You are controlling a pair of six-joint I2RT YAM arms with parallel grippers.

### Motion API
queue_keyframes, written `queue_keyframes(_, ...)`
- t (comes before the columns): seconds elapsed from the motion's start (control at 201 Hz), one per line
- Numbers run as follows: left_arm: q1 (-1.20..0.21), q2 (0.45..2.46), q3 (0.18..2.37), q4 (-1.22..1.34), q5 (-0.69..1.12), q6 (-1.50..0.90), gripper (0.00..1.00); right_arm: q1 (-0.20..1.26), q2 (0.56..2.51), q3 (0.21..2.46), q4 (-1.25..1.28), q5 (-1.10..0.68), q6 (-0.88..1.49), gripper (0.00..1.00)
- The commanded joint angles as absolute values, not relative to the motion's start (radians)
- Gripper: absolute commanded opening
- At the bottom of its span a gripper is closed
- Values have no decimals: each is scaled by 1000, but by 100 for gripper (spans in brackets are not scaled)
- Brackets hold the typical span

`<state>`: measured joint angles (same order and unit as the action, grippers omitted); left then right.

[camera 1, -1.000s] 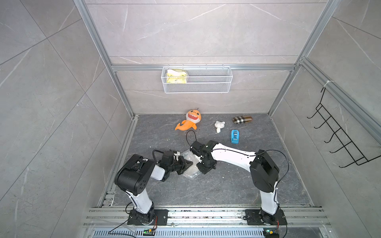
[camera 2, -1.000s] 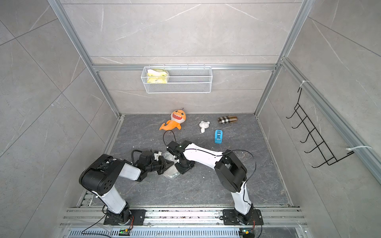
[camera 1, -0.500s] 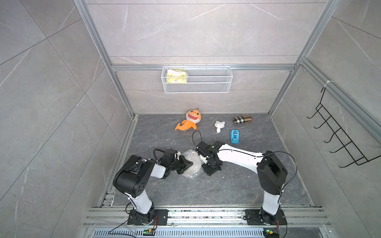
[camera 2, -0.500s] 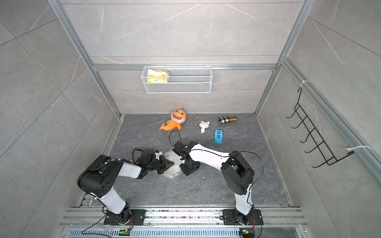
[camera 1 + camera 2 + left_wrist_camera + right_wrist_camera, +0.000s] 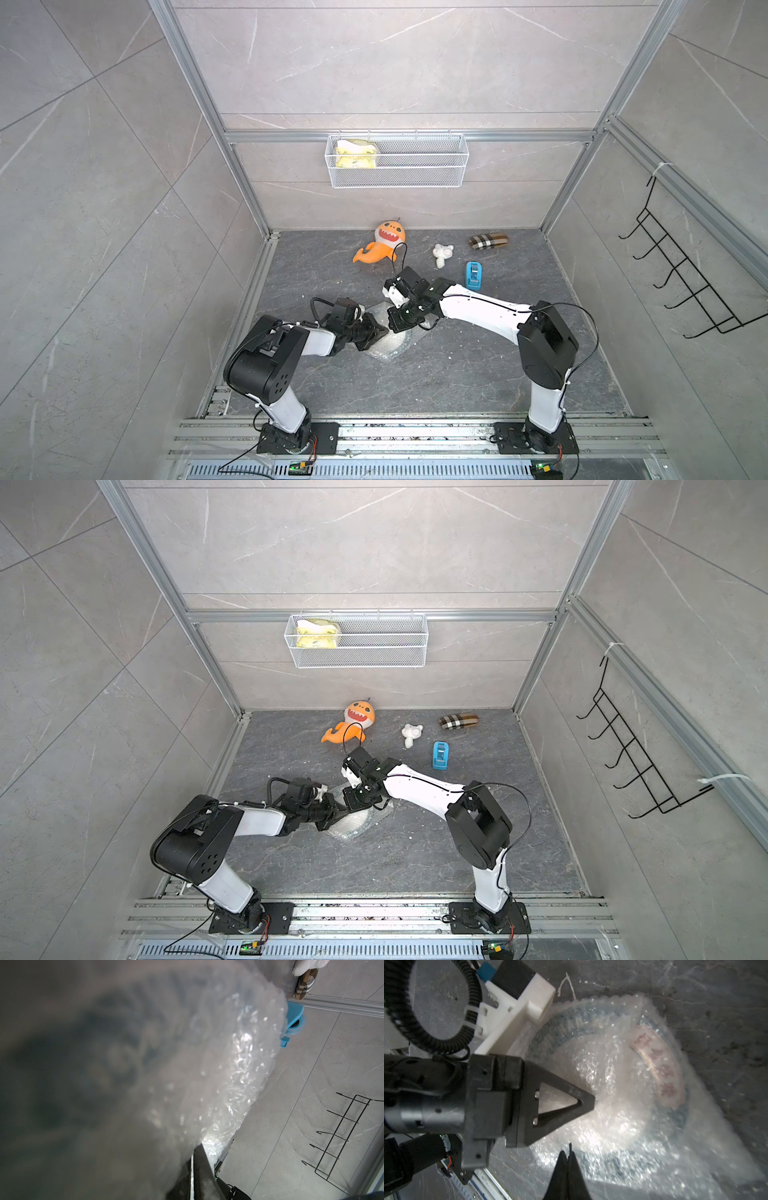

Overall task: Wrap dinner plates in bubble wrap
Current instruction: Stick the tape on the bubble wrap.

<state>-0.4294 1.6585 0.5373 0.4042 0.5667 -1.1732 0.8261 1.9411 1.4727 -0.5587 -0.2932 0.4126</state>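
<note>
The dinner plate (image 5: pixel 566 1022) lies on the dark floor under the bubble wrap (image 5: pixel 388 347) (image 5: pixel 353 827); its dark lettered rim shows through the crinkly film in the right wrist view. My left gripper (image 5: pixel 385 331) (image 5: pixel 592 1101) rests its tip on the wrap over the plate's centre. It is shut, with a thin pale strip of wrap between its fingers (image 5: pixel 202 1159). My right gripper (image 5: pixel 392 327) (image 5: pixel 568 1152) hovers over the plate's near rim. Its jaws are pressed together with nothing visible between them. The bubble wrap (image 5: pixel 239 1064) fills most of the left wrist view.
Behind the arms lie an orange shark plush (image 5: pixel 380 245), a small white figure (image 5: pixel 442 254), a plaid case (image 5: pixel 488 242) and a blue tape dispenser (image 5: pixel 473 275). A wire basket (image 5: pixel 397 160) hangs on the back wall and a black hook rack (image 5: pixel 685 274) on the right wall.
My right gripper has closed its jaws and shifted slightly over the wrapped plate. The left gripper has stayed shut in place on the wrap.
</note>
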Motion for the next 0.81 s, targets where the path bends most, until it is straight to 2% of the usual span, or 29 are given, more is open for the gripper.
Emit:
queue_keyframes(0.0, -438, 1695, 510, 193, 487, -1150, 10, 834, 1977, 1480, -466, -319, 478, 4)
queue_keyframes(0.354, -442, 1698, 519, 192, 490, -1156, 10, 829, 2000, 1333, -437, -246, 479, 1)
queue_keyframes(0.802, -443, 1688, 526, 190, 487, -1164, 10, 822, 1963, 1194, -481, -243, 471, 0)
